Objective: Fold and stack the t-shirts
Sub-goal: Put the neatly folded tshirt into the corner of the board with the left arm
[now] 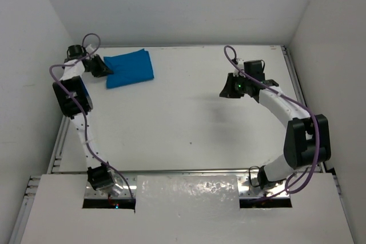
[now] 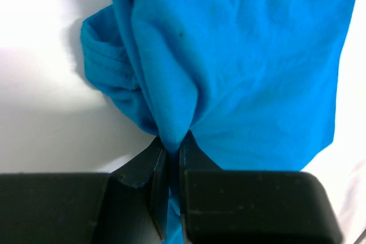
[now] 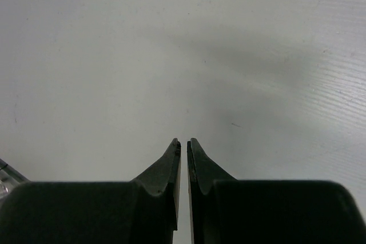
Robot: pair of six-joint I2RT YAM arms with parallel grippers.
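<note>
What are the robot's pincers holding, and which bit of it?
The left pincer is shut on the blue t-shirt, pinching a bunched fold at its edge. The right pincer is shut and holds nothing.

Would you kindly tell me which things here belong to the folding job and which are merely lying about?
Job: blue t-shirt, folded at the far left of the table; left gripper, shut on its edge.
Idle: right gripper, shut and empty above the table; purple cables along the arms.
</note>
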